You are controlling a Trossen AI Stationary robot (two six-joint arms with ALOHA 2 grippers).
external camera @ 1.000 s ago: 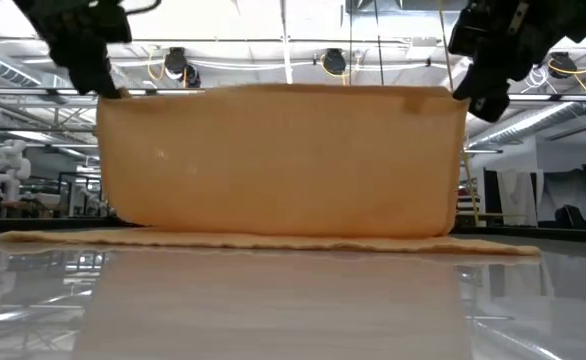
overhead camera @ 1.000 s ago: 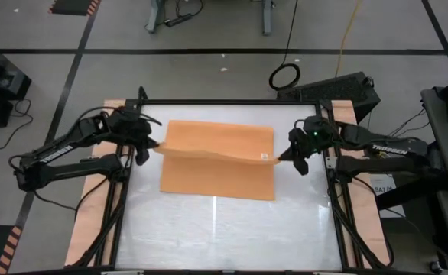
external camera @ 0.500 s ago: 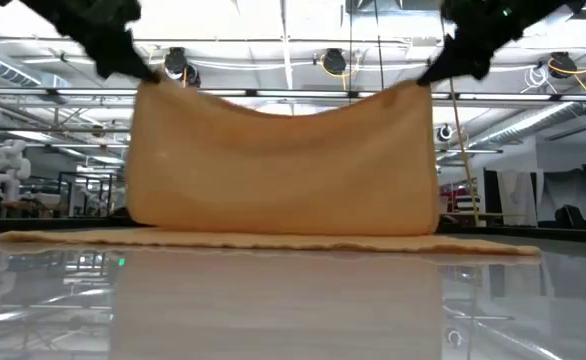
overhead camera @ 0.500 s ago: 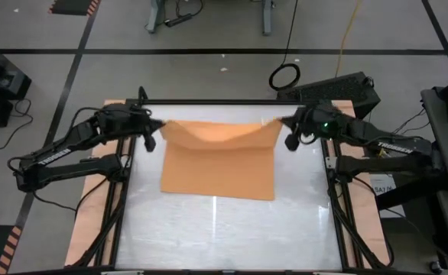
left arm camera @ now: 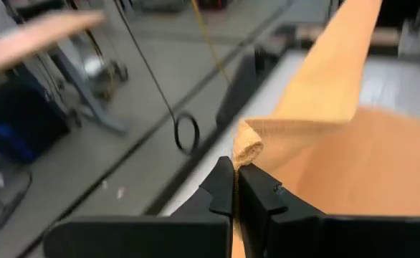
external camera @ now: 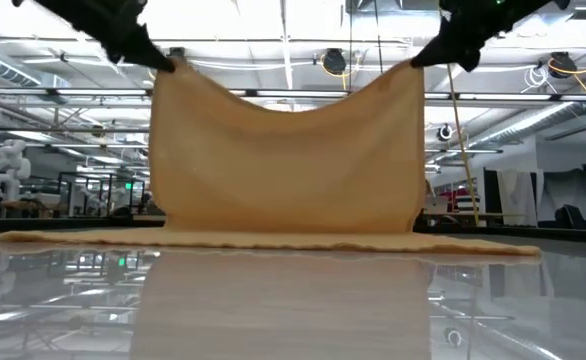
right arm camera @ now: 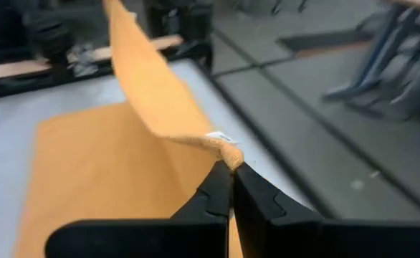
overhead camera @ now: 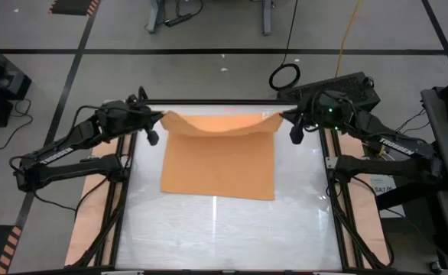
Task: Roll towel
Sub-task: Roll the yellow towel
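A towel [overhead camera: 218, 160] lies across the far half of a tabletop [overhead camera: 224, 229], midway between its left and right edges. The towel's near part rests flat on the tabletop; its far edge is raised above the table's far edge and sags in the middle. The left gripper [overhead camera: 157, 122] pinches the raised far-left corner, near the tabletop's far-left corner. The right gripper [overhead camera: 284, 119] pinches the raised far-right corner, near the far-right corner.
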